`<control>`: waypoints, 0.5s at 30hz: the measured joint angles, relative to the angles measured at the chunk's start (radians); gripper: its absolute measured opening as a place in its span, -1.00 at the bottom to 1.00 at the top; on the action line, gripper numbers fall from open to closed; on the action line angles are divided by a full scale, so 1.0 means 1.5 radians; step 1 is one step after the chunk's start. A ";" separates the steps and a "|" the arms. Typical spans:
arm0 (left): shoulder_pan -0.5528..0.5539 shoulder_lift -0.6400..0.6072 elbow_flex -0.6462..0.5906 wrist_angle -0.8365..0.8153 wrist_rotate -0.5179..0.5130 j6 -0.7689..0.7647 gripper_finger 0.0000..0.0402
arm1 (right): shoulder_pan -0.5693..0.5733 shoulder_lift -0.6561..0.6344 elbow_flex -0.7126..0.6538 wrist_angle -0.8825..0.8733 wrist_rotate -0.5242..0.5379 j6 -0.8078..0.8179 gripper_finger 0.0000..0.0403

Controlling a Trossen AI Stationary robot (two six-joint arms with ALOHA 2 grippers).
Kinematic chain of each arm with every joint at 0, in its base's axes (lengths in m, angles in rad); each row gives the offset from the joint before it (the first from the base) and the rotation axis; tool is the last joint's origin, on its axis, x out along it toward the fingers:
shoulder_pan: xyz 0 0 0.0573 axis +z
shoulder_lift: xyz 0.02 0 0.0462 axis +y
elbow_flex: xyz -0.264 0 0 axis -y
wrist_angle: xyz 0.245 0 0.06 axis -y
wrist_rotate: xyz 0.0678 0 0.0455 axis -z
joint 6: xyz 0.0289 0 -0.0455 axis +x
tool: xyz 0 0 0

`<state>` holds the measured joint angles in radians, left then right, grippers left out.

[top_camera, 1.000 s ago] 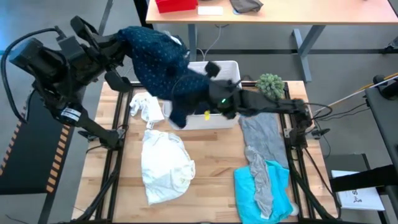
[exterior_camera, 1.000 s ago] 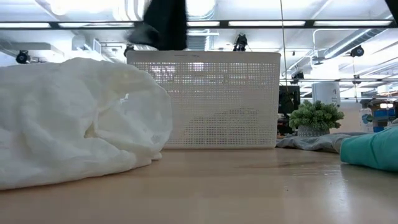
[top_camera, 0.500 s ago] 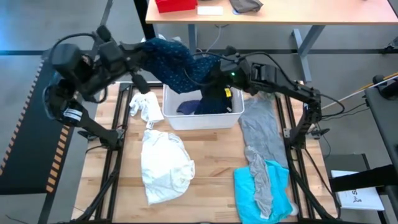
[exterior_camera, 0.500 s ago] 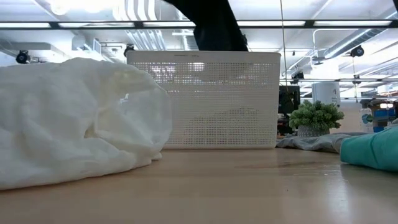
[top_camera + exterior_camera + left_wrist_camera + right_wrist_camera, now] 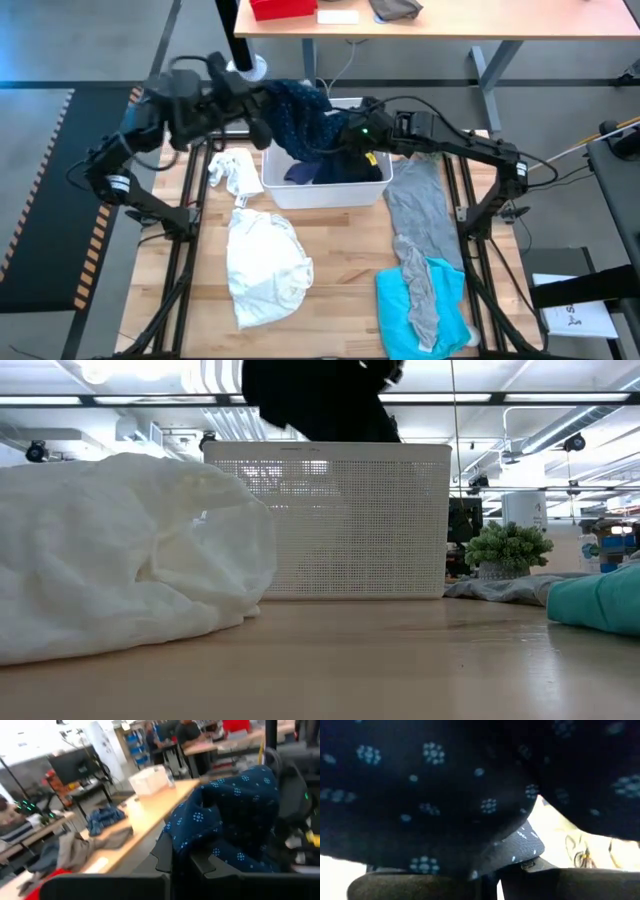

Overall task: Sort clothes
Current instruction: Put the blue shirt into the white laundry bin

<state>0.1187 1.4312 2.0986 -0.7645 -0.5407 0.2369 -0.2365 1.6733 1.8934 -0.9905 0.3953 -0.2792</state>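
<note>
High view: I see the navy dotted shirt (image 5: 305, 112) stretched crosswise above the white basket (image 5: 325, 190), my left gripper (image 5: 262, 112) and right gripper (image 5: 345, 135) each clamped on one end, its dark tail hanging inside.

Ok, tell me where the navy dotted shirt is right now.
In the high view the navy dotted shirt hangs between the left gripper and right gripper, over the back of the white basket and draping into it.
</note>
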 joint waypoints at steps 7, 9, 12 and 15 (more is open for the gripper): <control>0.056 -0.041 -0.169 0.068 0.054 -0.046 -1.00 | -0.022 -0.092 -0.166 0.045 -0.008 0.031 -0.95; 0.074 -0.061 -0.225 0.121 0.082 -0.055 -1.00 | -0.026 -0.126 -0.214 0.072 -0.011 0.039 -0.95; 0.109 -0.085 -0.311 0.189 0.121 -0.072 -1.00 | -0.031 -0.176 -0.276 0.133 -0.048 0.060 -0.95; 0.156 -0.098 -0.391 0.248 0.189 -0.112 -1.00 | -0.031 -0.211 -0.325 0.193 -0.067 0.087 -0.91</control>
<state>0.3531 1.2843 1.5116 -0.3928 -0.2575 0.0686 -0.2832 1.3566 1.4062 -0.7005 0.2948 -0.1492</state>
